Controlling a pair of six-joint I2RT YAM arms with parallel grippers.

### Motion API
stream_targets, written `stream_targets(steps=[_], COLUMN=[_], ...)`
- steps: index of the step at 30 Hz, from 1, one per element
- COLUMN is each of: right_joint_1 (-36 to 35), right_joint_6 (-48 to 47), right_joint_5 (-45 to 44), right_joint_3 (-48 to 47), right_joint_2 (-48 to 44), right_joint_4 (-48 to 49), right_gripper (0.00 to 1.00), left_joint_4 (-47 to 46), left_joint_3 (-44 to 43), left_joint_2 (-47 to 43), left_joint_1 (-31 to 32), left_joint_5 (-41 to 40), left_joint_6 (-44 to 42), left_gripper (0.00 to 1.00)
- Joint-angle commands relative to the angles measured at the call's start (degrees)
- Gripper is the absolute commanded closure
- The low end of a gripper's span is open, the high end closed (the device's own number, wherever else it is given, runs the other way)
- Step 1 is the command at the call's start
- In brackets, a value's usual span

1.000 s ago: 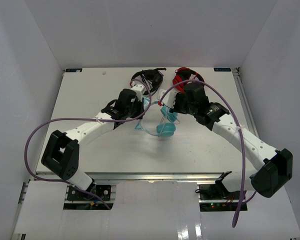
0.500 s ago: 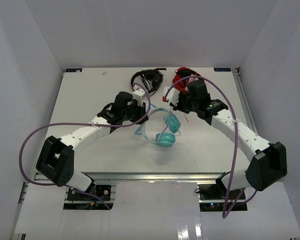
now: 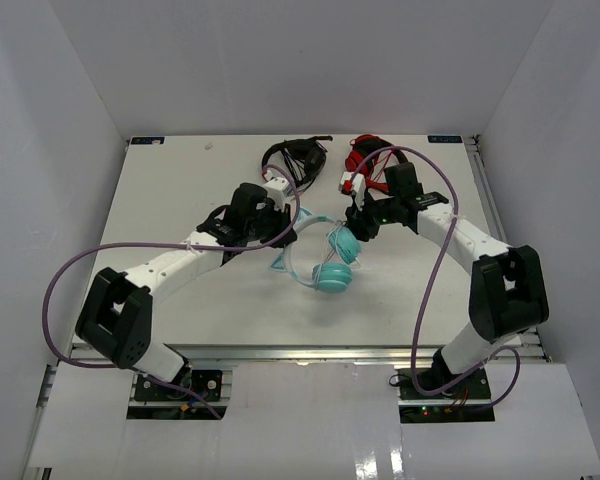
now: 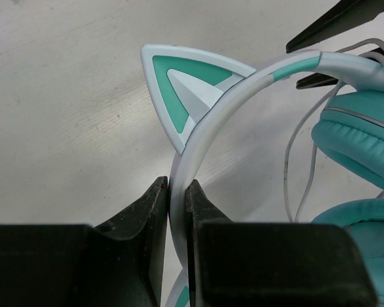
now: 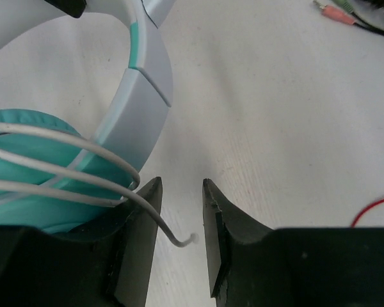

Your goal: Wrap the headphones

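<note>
The left gripper [image 4: 177, 214] is pinched tight on the white headband [image 4: 201, 134] of the headphones [image 3: 330, 262], just short of the cat ear [image 4: 179, 86]. The teal ear cups [image 4: 361, 137] sit to the right of its fingers. The right gripper [image 5: 181, 220] stands partly open and grips nothing. The loose end of the cable [image 5: 192, 238] lies in the gap between its fingers, with the cable-wound cup just to their left, held up off the table [image 5: 275, 96].

White table [image 3: 180, 210] inside white walls [image 3: 280, 60]. Black headphones [image 3: 298, 156] near the far edge, red headphones [image 3: 368, 152] just to their right, not touching. Right wrist view: pink and green audio plugs [image 5: 336, 11] top right, thin red wire [image 5: 376, 208] at right edge, both on the table
</note>
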State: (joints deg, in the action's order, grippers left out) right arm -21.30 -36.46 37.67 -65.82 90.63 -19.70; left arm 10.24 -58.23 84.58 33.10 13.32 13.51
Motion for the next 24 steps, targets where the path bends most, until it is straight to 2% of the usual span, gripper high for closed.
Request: stream_targets(steps=[1, 5, 15, 24], right_joint_1=[1.6, 2.9, 3.3, 3.5], right_joint_6=[4.2, 4.9, 8.4, 13.1], right_joint_5=[10.0, 11.2, 14.5, 10.0], right_joint_3=[-0.6, -1.1, -4.2, -7.7], right_joint_2=[4.8, 7.7, 19.0, 24.8], right_joint_4=[0.6, 0.6, 2.4, 5.1], right_gripper=[0.61, 0.60, 0.61, 0.62], left_joint_4=[-5.2, -8.1, -13.1, -12.1], left_joint_3=[-1.8, 0.2, 1.4, -2.5], left_joint_2=[1.7, 3.6, 10.2, 19.9], left_joint_1=[-1.0, -1.4, -2.8, -4.8], left_joint_5=[-1.8, -4.3, -4.0, -6.6], left_joint_6=[4.2, 4.3, 6.8, 11.7], left_gripper=[1.00, 1.00, 1.00, 1.00])
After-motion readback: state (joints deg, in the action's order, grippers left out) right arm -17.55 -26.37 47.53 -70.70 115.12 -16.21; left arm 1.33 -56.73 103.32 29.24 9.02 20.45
